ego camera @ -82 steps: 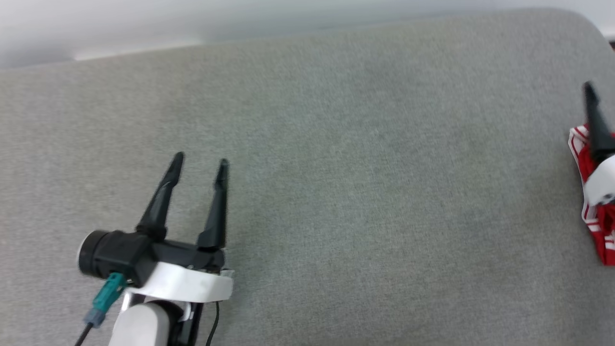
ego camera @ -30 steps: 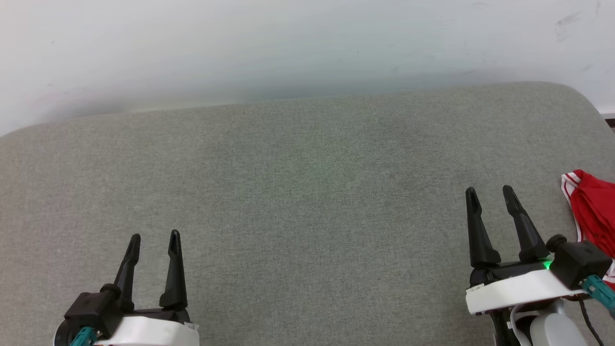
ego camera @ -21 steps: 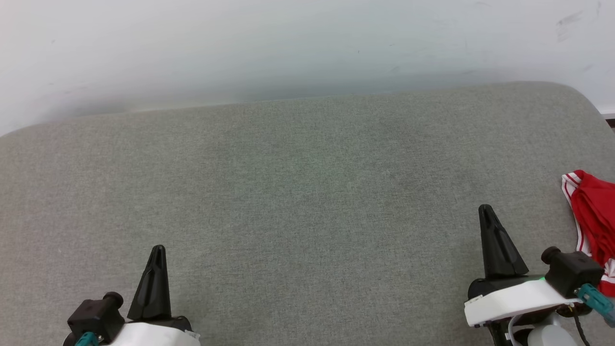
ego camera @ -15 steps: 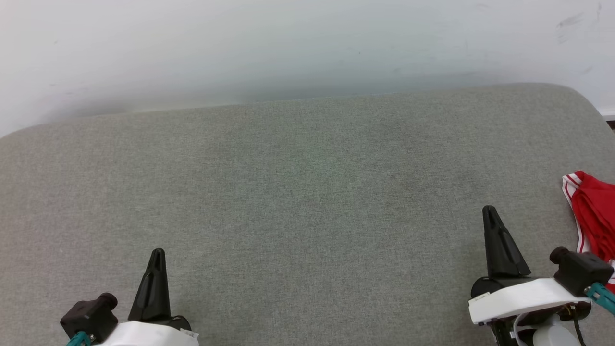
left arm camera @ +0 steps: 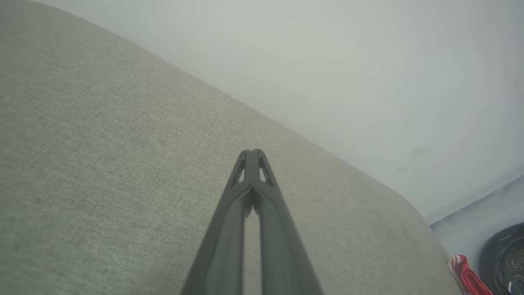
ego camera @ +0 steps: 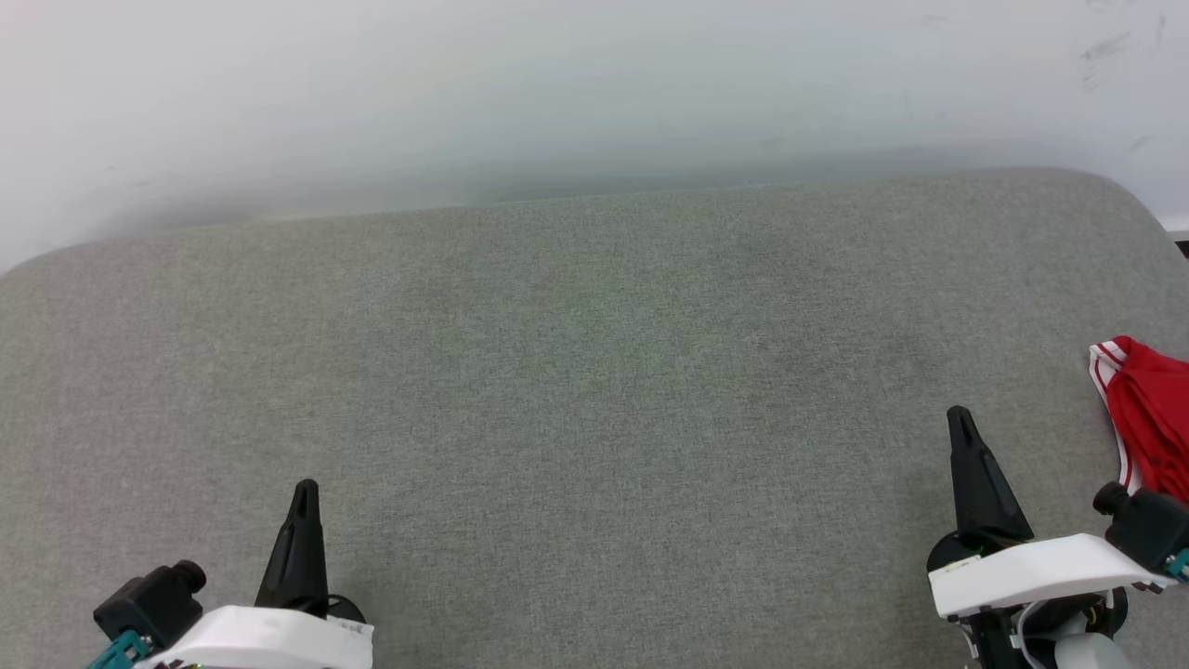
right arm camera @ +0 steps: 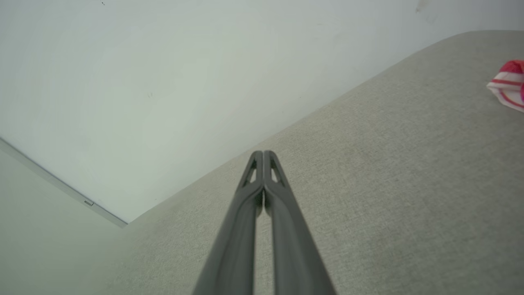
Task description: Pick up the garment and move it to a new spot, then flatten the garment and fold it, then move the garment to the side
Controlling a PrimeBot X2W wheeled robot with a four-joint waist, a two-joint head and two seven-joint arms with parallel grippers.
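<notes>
At three o'clock from the right fingers (ego camera: pixel 973 474) lies the garment (ego camera: pixel 1150 413), far from the left fingers (ego camera: pixel 299 548); both pairs pressed together.

One red garment (ego camera: pixel 1152 418), one grey cushion (ego camera: pixel 594 372), two hands (left hand (ego camera: pixel 305 487) and right hand (ego camera: pixel 960 415)).

Left of the garment (ego camera: pixel 1150 418) you have a wide stretch of bare grey cushion (ego camera: pixel 594 390) to pass over. The garment, bunched at the cushion's right edge, is the only thing lying in your way. Beyond it the wall (ego camera: pixel 557 93) closes the far side.
</notes>
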